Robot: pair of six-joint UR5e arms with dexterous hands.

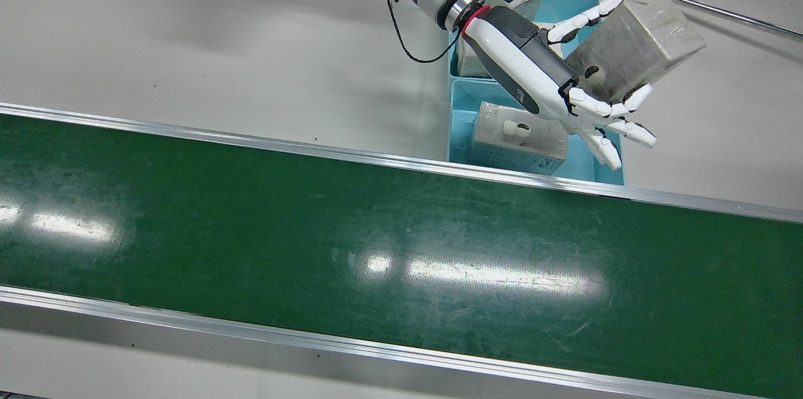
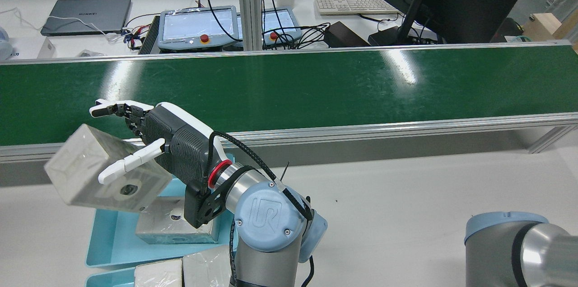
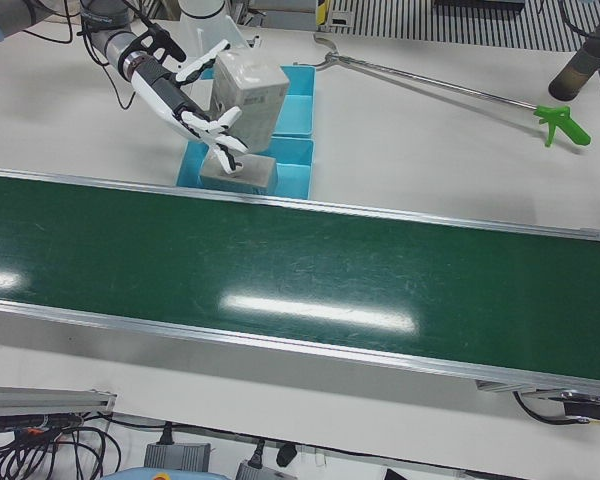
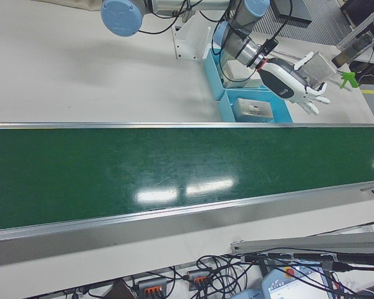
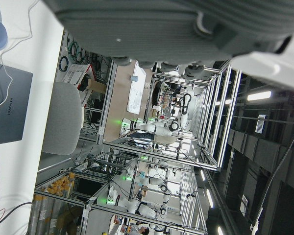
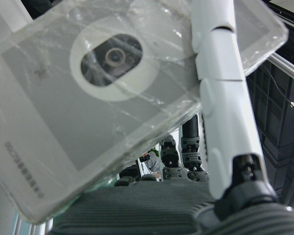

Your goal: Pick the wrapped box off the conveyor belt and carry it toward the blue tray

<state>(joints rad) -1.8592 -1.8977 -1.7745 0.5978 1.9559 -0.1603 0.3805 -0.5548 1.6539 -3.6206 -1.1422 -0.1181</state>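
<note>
My right hand point(image 1: 533, 66) is shut on the wrapped box point(image 1: 640, 41), a grey carton in clear film. It holds the box tilted in the air, off the green conveyor belt point(image 1: 376, 248). In the rear view the box point(image 2: 90, 169) hangs over the outer end of the blue tray point(image 2: 113, 242), with the hand point(image 2: 176, 142) beside it. Close up, a white finger point(image 6: 225, 98) lies across the film-covered face of the box point(image 6: 112, 98). Of my left arm only an elbow point(image 2: 510, 251) shows. One hand camera shows just a grey palm edge point(image 5: 176, 29) and no object.
Another wrapped box point(image 1: 521, 138) lies inside the blue tray point(image 1: 461, 98) beside the belt's rail. A second blue tray point(image 1: 564, 4) sits behind it, with more wrapped packs point(image 2: 180, 271). A long reach tool with a green handle point(image 3: 560, 125) lies on the white table.
</note>
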